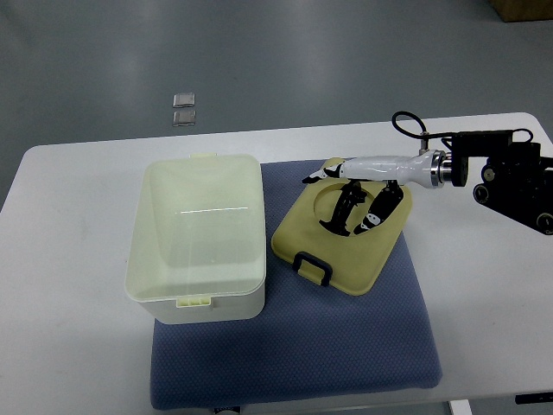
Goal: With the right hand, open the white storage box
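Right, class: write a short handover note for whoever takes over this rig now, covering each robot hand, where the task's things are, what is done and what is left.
Right robot hand: over the cream rectangular lid with black handle, fingers spread and pointing down at it; whether they touch it is unclear.
Left robot hand: not in view.
White rectangular plastic storage box: open, sitting on the blue-grey cloth mat on the white table. The lid lies flat on the mat just right of the box.
Done: box opened, lid off.
Left: probably just pulling the right robot hand away.
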